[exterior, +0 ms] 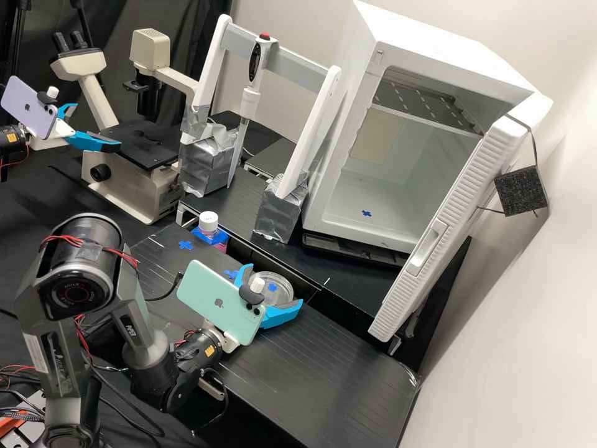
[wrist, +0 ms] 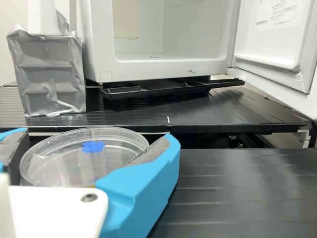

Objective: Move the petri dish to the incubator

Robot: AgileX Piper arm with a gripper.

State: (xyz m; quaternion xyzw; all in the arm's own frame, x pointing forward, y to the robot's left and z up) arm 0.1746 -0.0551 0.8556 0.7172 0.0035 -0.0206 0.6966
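The gripper's [exterior: 275, 284] blue fingers pinch the clear petri dish [exterior: 281, 291] from both sides, at the far edge of the near black platform [exterior: 323, 379]. Farther left stands a white-capped bottle [exterior: 209, 222]; far right, the white incubator [exterior: 435, 40] stands open.

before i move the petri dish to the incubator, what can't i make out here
- Petri dish, near side: wrist view, behind the gripper.
- Dish's underside: high view, gripper and phone in front; contact with the bench unclear.
- Bottle, lower part: high view, behind the bench edge.
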